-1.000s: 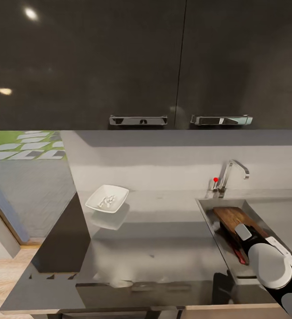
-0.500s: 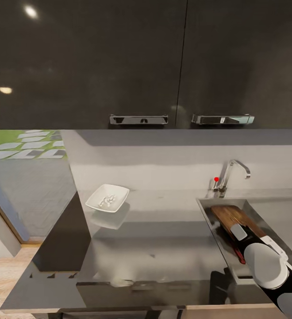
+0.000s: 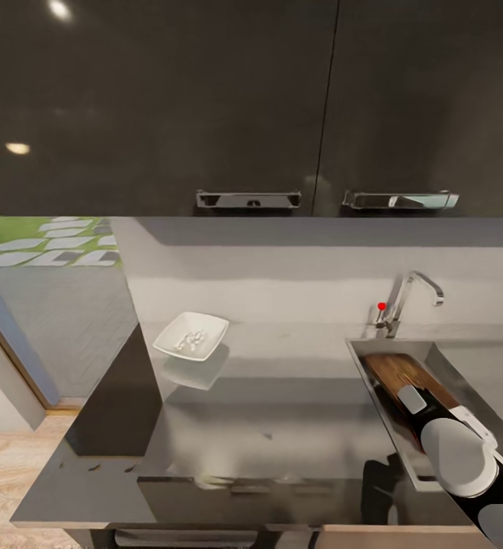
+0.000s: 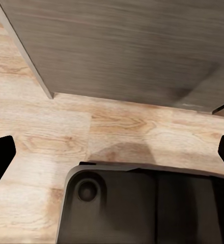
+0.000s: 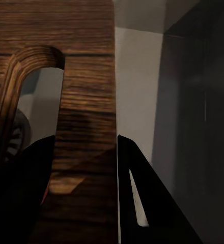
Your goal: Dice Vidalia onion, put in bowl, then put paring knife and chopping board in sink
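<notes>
The head view shows the whole kitchen corner: the grey countertop (image 3: 282, 412), the white bowl (image 3: 191, 336) with little white onion bits (image 3: 190, 339) in it, and the sink (image 3: 434, 358) with its tap (image 3: 411, 301). The chopping board (image 3: 400, 374) lies inside the sink, tilted, its long side running from the tap end toward the robot. The right arm (image 3: 457, 457) reaches down into the sink over it.

The right wrist view is very close. There the right gripper (image 5: 84, 193) has one dark finger (image 5: 142, 203) on each side of the board's edge, next to the handle slot (image 5: 35, 96), so it is pinching the board. The grey sink wall (image 5: 193, 101) stands just beside it, with little room.

The left wrist view looks at wood floor (image 4: 117, 132) and a dark cabinet side (image 4: 122, 46). The left gripper (image 4: 112, 152) has its tips (image 4: 0, 152) far apart, holding nothing.
</notes>
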Tool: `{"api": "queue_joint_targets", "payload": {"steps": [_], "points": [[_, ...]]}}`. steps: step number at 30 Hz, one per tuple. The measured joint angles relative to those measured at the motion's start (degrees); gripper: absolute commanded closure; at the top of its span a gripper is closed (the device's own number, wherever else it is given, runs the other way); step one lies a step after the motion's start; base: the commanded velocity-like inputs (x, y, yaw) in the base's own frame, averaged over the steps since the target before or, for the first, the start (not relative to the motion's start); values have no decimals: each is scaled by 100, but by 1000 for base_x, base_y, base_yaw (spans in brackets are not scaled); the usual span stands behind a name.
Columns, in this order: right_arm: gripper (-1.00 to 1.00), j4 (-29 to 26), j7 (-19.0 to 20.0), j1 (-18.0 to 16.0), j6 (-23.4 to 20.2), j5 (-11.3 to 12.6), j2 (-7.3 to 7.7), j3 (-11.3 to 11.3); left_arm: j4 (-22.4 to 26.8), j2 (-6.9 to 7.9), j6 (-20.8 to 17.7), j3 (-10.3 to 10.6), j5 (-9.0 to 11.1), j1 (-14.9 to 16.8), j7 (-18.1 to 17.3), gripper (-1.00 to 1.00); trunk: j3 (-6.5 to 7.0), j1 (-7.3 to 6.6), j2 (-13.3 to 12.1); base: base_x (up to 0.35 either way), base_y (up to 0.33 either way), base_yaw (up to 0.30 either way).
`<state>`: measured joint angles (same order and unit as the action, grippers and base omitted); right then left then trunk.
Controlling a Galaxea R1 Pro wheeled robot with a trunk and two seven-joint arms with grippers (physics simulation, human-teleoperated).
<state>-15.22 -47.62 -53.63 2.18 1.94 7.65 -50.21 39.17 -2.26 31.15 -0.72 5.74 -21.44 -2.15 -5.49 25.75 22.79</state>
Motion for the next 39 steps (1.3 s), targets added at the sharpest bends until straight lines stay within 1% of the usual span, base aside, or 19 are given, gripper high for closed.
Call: {"api": "queue_joint_targets", "payload": {"steps": [6, 10, 16, 24, 31, 34, 36, 39], "points": [[100, 0, 1, 3, -1, -1, 17, -13, 4, -1, 0, 0, 0, 0, -1, -100, -52, 0, 0, 0, 0, 72], [100, -19, -14, 3, 6, -15, 54, -21, 4, -1, 0, 0, 0, 0, -2, -100, -74, 0, 1, 0, 0, 25], [100, -24, -57, 3, 9, -11, 76, -20, 4, -2, 1, 0, 0, 0, -2, -100, -79, 0, 1, 0, 0, 3], [100, -21, -183, 2, 123, -19, 78, -14, 4, 1, 2, 0, 0, 0, -2, -100, -79, 0, 1, 0, 0, 0], [100, -20, -219, 2, 153, -21, 77, -7, 4, 0, 2, 0, 0, 0, -1, -100, -79, 0, 1, 0, 0, 0], [100, -4, -215, 16, 248, -59, 65, 8, 4, 1, 2, 0, 0, 0, 0, -100, -79, 0, 1, 0, 0, 0], [100, 42, -214, 84, 281, -97, 52, 4, 4, 1, 2, 0, 2, 0, 0, -100, -80, 0, 1, 0, 0, 0], [100, 121, -205, 145, 305, -219, 46, 25, 4, 1, 2, 0, 0, 0, 0, -100, -79, 0, 1, 0, 0, 0]]}}
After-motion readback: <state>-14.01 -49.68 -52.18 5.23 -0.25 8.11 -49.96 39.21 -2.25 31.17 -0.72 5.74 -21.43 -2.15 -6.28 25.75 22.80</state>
